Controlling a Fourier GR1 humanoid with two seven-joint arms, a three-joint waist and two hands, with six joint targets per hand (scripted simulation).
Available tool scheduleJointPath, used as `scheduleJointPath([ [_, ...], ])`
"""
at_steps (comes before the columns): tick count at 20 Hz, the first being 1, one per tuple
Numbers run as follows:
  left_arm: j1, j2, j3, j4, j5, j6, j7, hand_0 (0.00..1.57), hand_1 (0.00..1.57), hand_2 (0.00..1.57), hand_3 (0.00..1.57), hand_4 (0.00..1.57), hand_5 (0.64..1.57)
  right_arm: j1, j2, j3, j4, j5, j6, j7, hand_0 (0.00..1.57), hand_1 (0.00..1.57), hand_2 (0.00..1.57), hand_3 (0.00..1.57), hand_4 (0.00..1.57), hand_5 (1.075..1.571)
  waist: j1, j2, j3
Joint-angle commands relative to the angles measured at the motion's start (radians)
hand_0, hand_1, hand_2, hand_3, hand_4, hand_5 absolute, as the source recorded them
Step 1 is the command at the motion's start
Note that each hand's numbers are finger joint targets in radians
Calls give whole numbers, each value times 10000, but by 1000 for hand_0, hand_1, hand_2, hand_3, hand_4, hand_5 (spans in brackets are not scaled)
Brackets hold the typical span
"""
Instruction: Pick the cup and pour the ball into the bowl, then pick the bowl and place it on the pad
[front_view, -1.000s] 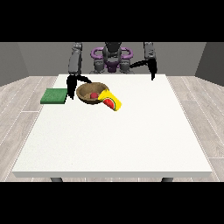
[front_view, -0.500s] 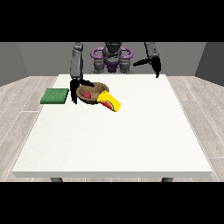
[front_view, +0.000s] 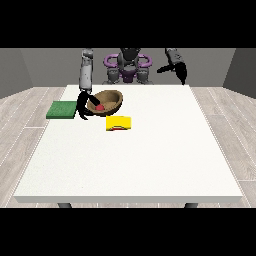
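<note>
Now robot hand (front_view: 83, 106) at view's left grips tilted bowl (front_view: 106, 102) rim

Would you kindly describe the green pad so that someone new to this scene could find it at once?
Start at the white table and go to its far corner at the view's left. There the green pad lies flat beside the hand at the view's left, which is at the brown bowl. It is the only flat green square; the yellow cup lies nearer the middle.

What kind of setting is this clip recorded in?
Probably a bare test room for tabletop manipulation: a large white table on a wood-plank floor, plain grey walls, and only a few props, a brown bowl, a yellow cup and a green pad.
</note>
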Motion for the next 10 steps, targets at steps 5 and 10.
scheduleJointPath([
  [5,-7,138,515,932,400,-246,37,0,0,0,0,934,1436,121,195,1231,458,1548,-2004,2872,1571,1571,1571,1179,892,1567,-350,-766,349],
  [10,1328,505,1209,2292,659,-413,-547,0,0,0,0,989,1419,-702,-6,2186,-223,2116,-1386,5902,1571,1571,1571,966,821,1564,-1594,-2747,364],
])
